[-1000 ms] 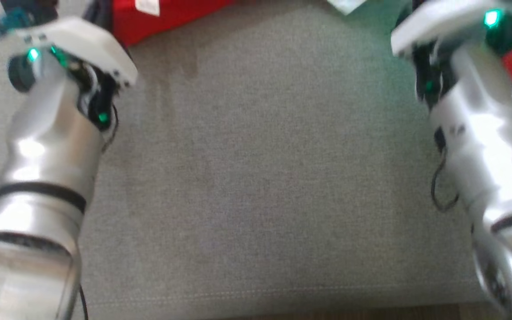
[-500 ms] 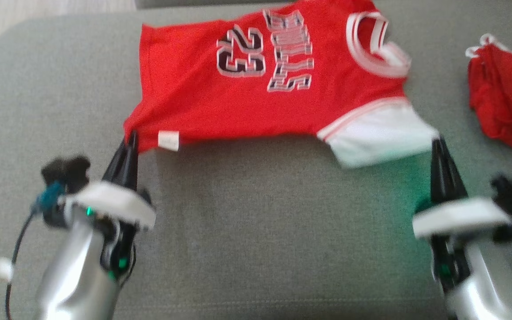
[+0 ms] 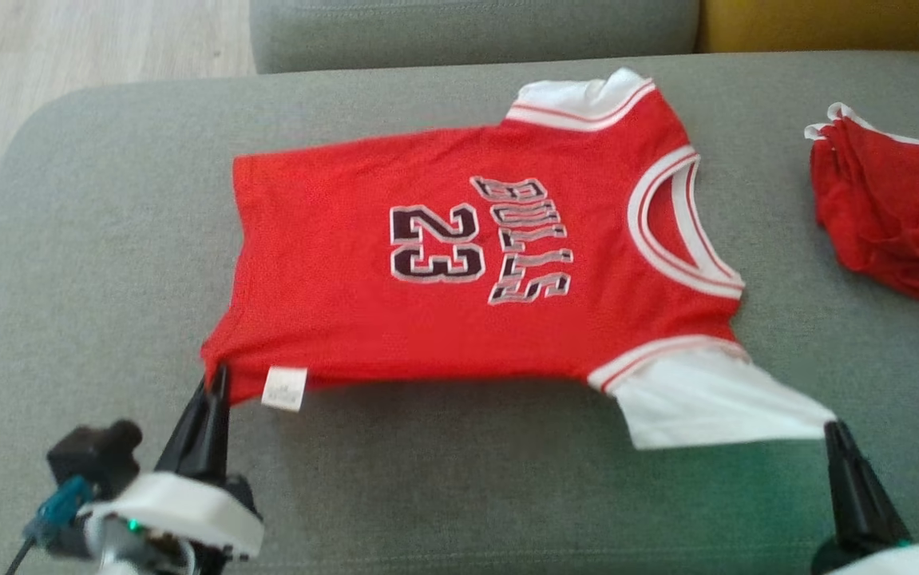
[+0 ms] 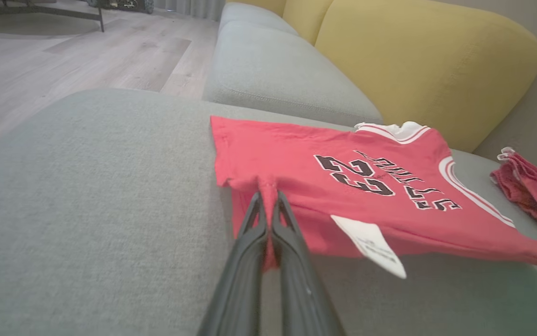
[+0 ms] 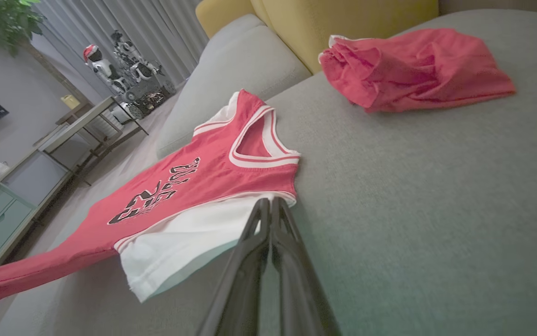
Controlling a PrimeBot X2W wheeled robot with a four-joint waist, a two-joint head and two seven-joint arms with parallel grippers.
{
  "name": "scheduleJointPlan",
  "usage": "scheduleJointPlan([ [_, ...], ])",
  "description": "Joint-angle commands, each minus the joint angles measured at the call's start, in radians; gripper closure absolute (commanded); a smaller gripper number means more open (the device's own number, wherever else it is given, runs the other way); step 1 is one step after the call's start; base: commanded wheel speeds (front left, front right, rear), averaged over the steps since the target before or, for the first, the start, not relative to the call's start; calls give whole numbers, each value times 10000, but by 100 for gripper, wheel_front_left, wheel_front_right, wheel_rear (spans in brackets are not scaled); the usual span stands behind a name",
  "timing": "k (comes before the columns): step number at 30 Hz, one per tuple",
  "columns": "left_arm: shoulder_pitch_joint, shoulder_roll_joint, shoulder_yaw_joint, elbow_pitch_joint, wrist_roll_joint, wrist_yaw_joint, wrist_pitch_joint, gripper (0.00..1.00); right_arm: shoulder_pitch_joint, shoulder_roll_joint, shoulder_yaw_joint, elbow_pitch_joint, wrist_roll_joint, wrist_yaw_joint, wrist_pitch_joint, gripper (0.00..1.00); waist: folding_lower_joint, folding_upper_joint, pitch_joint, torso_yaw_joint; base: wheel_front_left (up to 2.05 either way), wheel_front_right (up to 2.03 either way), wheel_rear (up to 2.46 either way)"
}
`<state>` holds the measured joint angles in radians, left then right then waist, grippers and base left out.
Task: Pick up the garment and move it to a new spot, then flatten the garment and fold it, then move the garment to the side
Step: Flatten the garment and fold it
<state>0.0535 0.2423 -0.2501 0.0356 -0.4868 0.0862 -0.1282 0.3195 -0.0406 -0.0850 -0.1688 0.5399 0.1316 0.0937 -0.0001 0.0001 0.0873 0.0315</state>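
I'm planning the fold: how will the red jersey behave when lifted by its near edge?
Probably floppy: the red jersey droops between the left hand and right hand. Likely light, since two pinched corners hold its near edge up.

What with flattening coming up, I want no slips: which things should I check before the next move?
1. Left gripper hold: jaws shut on the jersey at its red hem corner. Ok.
2. Right gripper hold: jaws shut at the corner of the white sleeve, which is drawn to a point there. Ok.
3. Jersey flat: the near edge hangs lifted over the cushion, with shadow beneath. Not ok.
4. Print side up, number readable. Ok.
5. Second red garment lies apart from the jersey. Ok.
6. Creases under the far side: cannot tell.
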Motion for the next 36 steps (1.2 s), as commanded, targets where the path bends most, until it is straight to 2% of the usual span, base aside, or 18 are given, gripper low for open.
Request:
scheduleJointPlan([
  [1, -69, 265, 493, -645, -4, 199, 95, 100, 36, -100, 80, -576, 141, -9, 163, 100, 1, -1, -72, -48, 0, 0, 0],
  [6, 506, 408, 582, -1297, -23, 575, 552, 100, 511, -99, 5, -883, 250, -9, 515, 100, 1, -1, -194, -94, 0, 0, 0],
  [13, 616, 646, 396, -1573, -68, 712, 1486, 100, 196, -98, 38, -897, -77, -9, 985, 100, 1, -1, -110, -71, 0, 0, 0],
  [17, 211, 820, 287, -1441, -226, 540, 2074, 100, -583, -98, 213, -774, -825, -9, 1195, 100, 1, -1, 138, 1, 0, 0, 0],
  [23, -696, 934, 325, -866, -706, 235, 2807, 100, -2182, -98, 490, 8, -1281, -9, 1241, 100, 1, -1, 627, 4, 0, 0, 0],
  [28, -1763, 913, 316, -49, -1135, -107, 3308, 100, -3847, -97, 505, 1244, -1555, -9, 960, 100, 1, -1, 1034, 106, 0, 0, 0],
  [36, -3217, 818, 145, 1349, -1421, -685, 3544, 100, -5813, -98, 239, 3243, -1799, -9, 284, 100, 1, -1, 1554, 195, 0, 0, 0],
])
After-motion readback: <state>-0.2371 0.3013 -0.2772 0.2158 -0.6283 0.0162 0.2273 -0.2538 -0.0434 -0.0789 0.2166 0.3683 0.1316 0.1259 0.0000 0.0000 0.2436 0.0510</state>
